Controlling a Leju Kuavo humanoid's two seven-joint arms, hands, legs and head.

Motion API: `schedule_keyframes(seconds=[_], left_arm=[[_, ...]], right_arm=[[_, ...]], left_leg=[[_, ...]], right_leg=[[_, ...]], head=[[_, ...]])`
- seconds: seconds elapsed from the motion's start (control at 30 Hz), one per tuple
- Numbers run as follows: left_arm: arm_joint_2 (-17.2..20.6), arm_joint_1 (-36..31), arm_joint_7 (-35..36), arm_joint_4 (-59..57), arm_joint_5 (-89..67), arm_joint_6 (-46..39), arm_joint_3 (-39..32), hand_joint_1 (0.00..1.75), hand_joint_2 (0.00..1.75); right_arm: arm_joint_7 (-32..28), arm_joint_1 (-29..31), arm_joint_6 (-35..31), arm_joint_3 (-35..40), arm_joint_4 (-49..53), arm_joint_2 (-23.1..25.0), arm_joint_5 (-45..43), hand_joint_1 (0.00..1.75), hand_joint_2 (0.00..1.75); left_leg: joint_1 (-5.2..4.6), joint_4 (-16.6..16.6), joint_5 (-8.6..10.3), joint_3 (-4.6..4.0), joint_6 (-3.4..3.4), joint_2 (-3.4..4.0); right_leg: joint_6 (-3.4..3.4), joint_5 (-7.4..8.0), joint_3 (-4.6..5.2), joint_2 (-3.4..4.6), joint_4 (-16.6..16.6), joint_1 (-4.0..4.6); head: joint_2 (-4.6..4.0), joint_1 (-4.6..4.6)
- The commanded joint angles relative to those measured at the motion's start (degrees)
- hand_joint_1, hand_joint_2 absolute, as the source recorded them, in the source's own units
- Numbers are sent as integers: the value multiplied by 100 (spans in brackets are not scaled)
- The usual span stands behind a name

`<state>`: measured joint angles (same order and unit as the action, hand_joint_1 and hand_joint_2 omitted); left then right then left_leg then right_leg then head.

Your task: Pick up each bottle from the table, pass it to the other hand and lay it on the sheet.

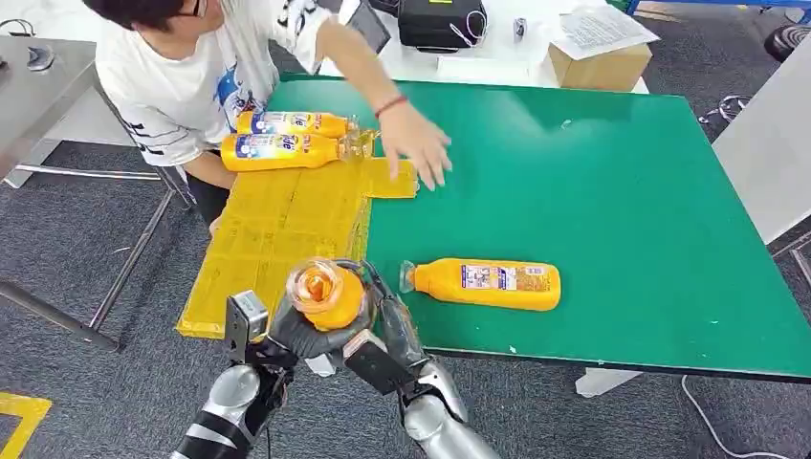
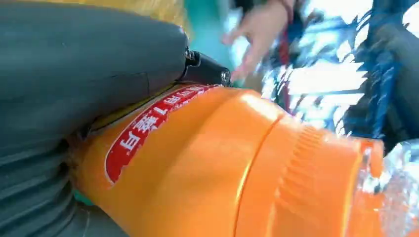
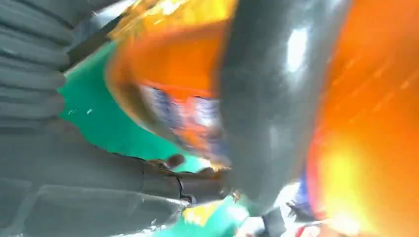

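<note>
Both my hands meet on one orange bottle point(image 1: 325, 295) held over the table's near edge, cap towards my head camera. My left hand point(image 1: 304, 335) cups it from below and the left; up close its grey thumb point(image 2: 89, 64) lies along the bottle point(image 2: 207, 163). My right hand point(image 1: 394, 323) wraps the bottle's other side, its thumb point(image 3: 276, 98) lying across the orange body point(image 3: 375, 123). A second orange bottle point(image 1: 488, 284) lies on its side on the green table point(image 1: 622, 191). Two more bottles point(image 1: 287, 124) point(image 1: 277, 151) lie on the far end of the yellow sheet point(image 1: 277, 229).
A person in a white shirt leans over the table's far left corner, one hand point(image 1: 419, 143) spread above the sheet's far edge. A cardboard box point(image 1: 601, 67) and a black case point(image 1: 440, 21) stand beyond the table. Grey carpet lies to the left.
</note>
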<state>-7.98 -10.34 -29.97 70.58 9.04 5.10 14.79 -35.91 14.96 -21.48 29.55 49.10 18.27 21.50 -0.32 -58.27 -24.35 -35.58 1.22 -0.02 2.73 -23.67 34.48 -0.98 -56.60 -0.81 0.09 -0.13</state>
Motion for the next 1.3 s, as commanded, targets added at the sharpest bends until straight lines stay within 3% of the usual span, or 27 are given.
schedule_keyframes(seconds=[0.03, 0.13, 0.37, 0.5, 0.57, 0.77, 0.9, 0.97, 1.17, 1.3], left_arm=[[-196, -998, -405, 394, -1154, -1954, -1243, 175, 175], [-105, -1196, -584, 197, -2136, -2869, -1366, 175, 175], [-16, -1571, -548, -708, -3369, -3629, -1437, 175, 175], [399, -2217, 274, -2128, -5958, -4441, -1032, 175, 175], [450, -2480, 439, -2762, -6305, -4359, -1001, 175, 175], [450, -2480, 439, -2762, -6305, -4359, -1001, 175, 175], [599, -2923, 844, -3890, -7231, -4031, -721, 175, 175], [694, -3029, 923, -4245, -7662, -3991, -491, 175, 175], [898, -3115, 747, -4718, -7715, -2728, -398, 175, 175], [1039, -3081, 872, -4855, -7881, -2574, -301, 175, 175]], right_arm=[[-104, -227, 174, -287, 1906, -305, -389, 0, 0], [-268, -385, 149, -301, 2485, -299, -736, 0, 0], [-400, -603, -129, -199, 3628, -424, -966, 0, 0], [-409, -485, -878, 225, 4444, -637, -1195, 0, 0], [-409, -488, -1106, 323, 4614, -677, -1137, 0, 0], [-409, -488, -1106, 323, 4614, -677, -1137, 0, 0], [-409, -380, -1677, 643, 4838, -893, -857, 0, 0], [-409, -379, -1598, 645, 4814, -904, -930, 0, 0], [-409, -417, -1129, 445, 4550, -858, -1069, 0, 0], [-409, -437, -943, 412, 4316, -821, -1074, 0, 0]], left_leg=[[13, -14, -7, 1, -11, -11], [13, -9, -5, 6, -10, -10], [5, 1, -2, 13, -8, -10], [12, -1, -6, 29, -15, -12], [4, -2, 2, 13, -12, -15], [7, 1, -4, 20, -11, 15], [12, 1, -8, 31, -14, 9], [14, 3, -9, 42, -15, 8], [15, 5, -8, 40, -17, 23], [12, 5, -7, 29, -15, 31]], right_leg=[[-12, -8, -7, -4, -8, 13], [-12, -7, -11, -9, -4, 12], [-7, -6, -15, -8, 0, 4], [-14, -10, -33, -7, 1, 10], [-12, -6, -15, -12, -5, 3], [-11, 2, -14, 14, 3, 7], [-27, 4, -26, 6, 4, 11], [-29, 2, -37, 7, 6, 13], [-31, 9, -34, 24, 9, 13], [-28, 11, -19, 27, 6, 12]], head=[[0, -2], [0, 0], [0, -2], [0, 0], [0, 0], [0, 0], [0, 0], [0, 0], [0, 0], [0, -2]])
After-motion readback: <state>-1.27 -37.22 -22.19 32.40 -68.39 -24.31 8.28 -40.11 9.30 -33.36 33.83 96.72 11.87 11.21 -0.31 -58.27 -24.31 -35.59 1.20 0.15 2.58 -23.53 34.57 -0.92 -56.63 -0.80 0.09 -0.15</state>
